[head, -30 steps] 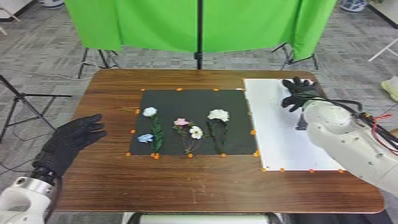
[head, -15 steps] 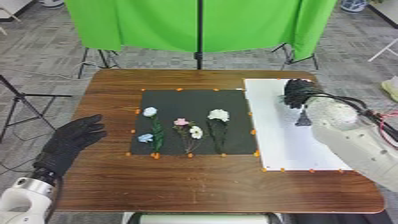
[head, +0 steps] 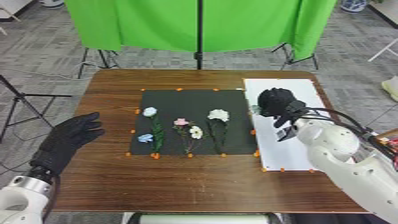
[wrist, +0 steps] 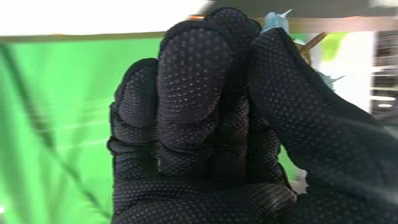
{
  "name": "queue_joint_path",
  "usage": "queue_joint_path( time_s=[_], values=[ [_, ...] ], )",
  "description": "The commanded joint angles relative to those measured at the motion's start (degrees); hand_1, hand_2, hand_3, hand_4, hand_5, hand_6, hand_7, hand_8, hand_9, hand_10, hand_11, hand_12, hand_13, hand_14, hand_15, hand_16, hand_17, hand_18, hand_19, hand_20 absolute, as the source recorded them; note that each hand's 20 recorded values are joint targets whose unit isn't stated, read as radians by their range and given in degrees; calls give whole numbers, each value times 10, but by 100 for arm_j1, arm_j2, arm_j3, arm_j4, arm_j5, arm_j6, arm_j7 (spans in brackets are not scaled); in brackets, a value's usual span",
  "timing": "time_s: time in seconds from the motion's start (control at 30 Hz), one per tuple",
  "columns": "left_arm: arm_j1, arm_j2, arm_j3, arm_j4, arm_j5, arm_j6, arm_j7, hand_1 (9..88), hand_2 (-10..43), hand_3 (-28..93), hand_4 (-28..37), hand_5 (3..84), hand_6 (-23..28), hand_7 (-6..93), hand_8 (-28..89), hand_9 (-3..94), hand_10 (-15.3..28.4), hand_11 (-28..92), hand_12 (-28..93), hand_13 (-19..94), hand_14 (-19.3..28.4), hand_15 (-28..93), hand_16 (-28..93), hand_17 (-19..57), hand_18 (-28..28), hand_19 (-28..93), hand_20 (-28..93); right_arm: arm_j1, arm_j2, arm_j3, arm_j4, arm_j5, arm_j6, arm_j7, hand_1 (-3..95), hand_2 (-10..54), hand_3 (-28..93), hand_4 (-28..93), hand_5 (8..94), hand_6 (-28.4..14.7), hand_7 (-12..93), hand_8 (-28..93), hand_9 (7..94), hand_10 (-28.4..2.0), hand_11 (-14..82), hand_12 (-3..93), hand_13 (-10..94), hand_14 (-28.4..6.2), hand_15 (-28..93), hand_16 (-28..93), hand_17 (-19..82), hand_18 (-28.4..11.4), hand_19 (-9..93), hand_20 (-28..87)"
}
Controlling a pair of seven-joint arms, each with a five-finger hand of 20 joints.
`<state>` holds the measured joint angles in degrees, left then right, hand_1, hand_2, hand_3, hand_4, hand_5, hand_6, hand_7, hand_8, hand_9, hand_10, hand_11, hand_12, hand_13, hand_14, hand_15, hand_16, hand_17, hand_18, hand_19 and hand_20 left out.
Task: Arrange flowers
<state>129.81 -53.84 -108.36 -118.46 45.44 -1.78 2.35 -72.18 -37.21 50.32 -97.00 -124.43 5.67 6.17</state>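
Right hand (head: pixel 281 104): black fabric glove with a dotted, pebbled texture, located above the far left part of the smooth white sheet (head: pixel 277 156). Grip state: narrow, thumb (wrist: pixel 293 85) set against the fingers, holding a pale blue sprig (wrist: pixel 277 21). The sprig has thin, pointed tips and a slim brown stem; in the head view it projects on the left side of the hand, toward the black mat.

Left hand (head: pixel 69 140): black fabric glove, at the left edge of the table (head: pixel 178 187). Grip state: narrow, fingers relaxed, holding nothing.

Black mat (head: pixel 182 98): rectangular, matte, flat on the brown wood-grain table, left of the sheet. Small orange tabs (head: pixel 179 89) line its edges. Flowers on the mat, from left to right:
- White rounded bloom (head: pixel 150 111), green stem; light blue bloom (head: pixel 145 138) nearer, beside that stem.
- Small pink bloom (head: pixel 181 122), with an open white bloom (head: pixel 195 132) nearer and to its right; thin stems.
- Full, ruffled white bloom (head: pixel 218 115), long green stems pointing near.
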Motion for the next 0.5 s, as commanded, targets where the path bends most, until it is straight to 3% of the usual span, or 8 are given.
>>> queue_joint_path(
  time_s=[0.03, 0.2, 0.4, 0.5],
  values=[
    [-135, 34, 77, 77, 28, -49, -107, 278, 63, 729, -281, 399, 62, 240, -120, 363, 153, 299, 144, 279, 176, 488, -66, -81, 240, 595, -26, -219, -135, -299, -182, -432, -24, -206, 515, -95, 845, -283, 736, 20, 457, -144, 885, -39, 166, 425, 838, 24, 454, 360, 356, -154, 783, 393],
    [-222, 57, 111, 100, 22, -42, -186, 278, 63, 729, -281, 399, 62, 240, -120, 362, 152, 299, 144, 279, 176, 487, -66, -81, 240, 595, -26, -200, -117, -489, -112, -483, 162, -30, 510, -95, 844, -283, 725, 21, 474, -143, 879, -37, 170, 427, 831, 24, 462, 356, 351, -154, 781, 396],
    [-157, 53, 54, 73, 27, -44, -164, 277, 63, 730, -280, 398, 61, 241, -119, 362, 151, 299, 144, 279, 176, 487, -66, -81, 240, 594, -26, -378, -37, -339, -210, -458, 189, -75, 441, -95, 820, -283, 591, 5, 549, -155, 770, -43, 224, 418, 763, 20, 496, 335, 316, -151, 763, 406],
    [-100, 45, 25, 53, 30, -46, -118, 278, 63, 729, -281, 398, 61, 242, -120, 362, 152, 299, 143, 279, 177, 487, -66, -81, 240, 595, -26, -464, -14, -228, -287, -422, 42, -133, 392, -95, 824, -283, 574, 6, 475, -156, 712, -53, 300, 359, 736, 5, 527, 293, 304, -153, 758, 412]
  ],
)
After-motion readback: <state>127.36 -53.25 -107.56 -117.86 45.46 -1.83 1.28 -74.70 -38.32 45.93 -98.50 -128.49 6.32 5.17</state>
